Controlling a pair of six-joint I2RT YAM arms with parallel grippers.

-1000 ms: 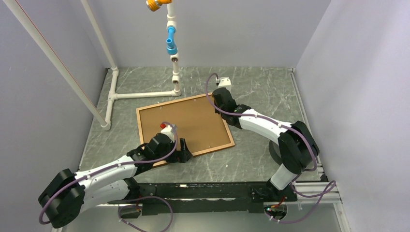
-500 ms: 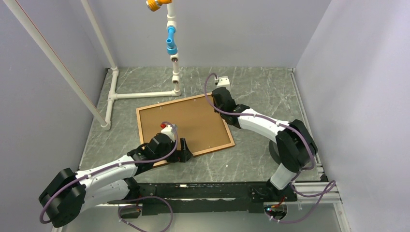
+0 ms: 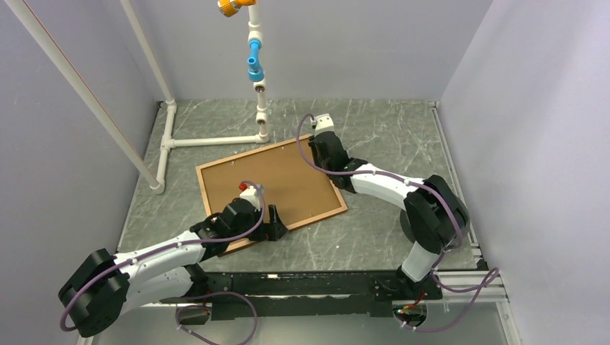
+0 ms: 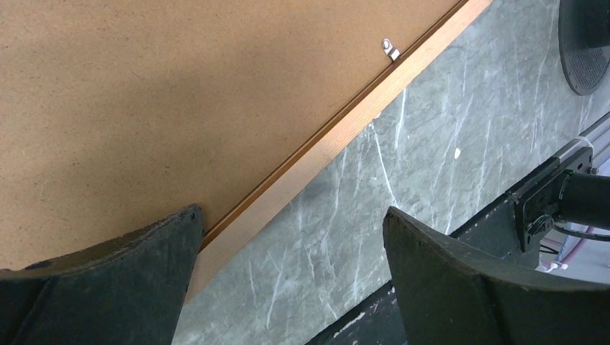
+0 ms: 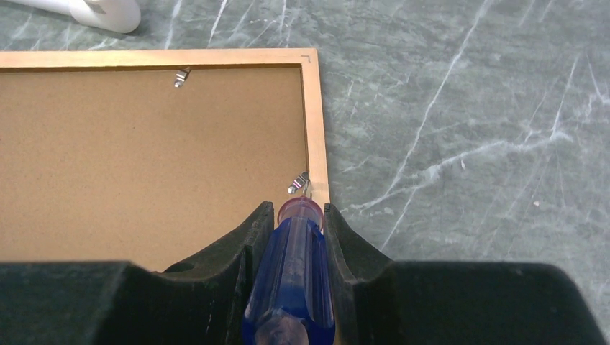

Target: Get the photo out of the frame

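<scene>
- Right tool: both fingers are clamped on a screwdriver with a clear blue handle and a pinkish front end, which points away from the wrist camera.
- The handle's front end sits just beside a small metal clip on the inner edge of the frame, low on its right-hand side in the right wrist view. Whether tip and clip touch cannot be told.
- A second clip sits on the frame's top side in that view, upper left of the first.
- Left tool: fingers are apart and hold nothing. In the left wrist view the left finger is over the backing board and the right finger is over the table, so the frame's edge runs between them.
- A third clip shows at the upper right of the left wrist view, against the frame's inner edge.
- The frame lies flat on the table, back side up and rotated, in the middle of the overhead view. The brown backing board fills it.
- The photo is hidden in all three views.
- A white pipe structure stands near the frame at upper left of the overhead view, carrying a blue fitting and an orange cap.
</scene>
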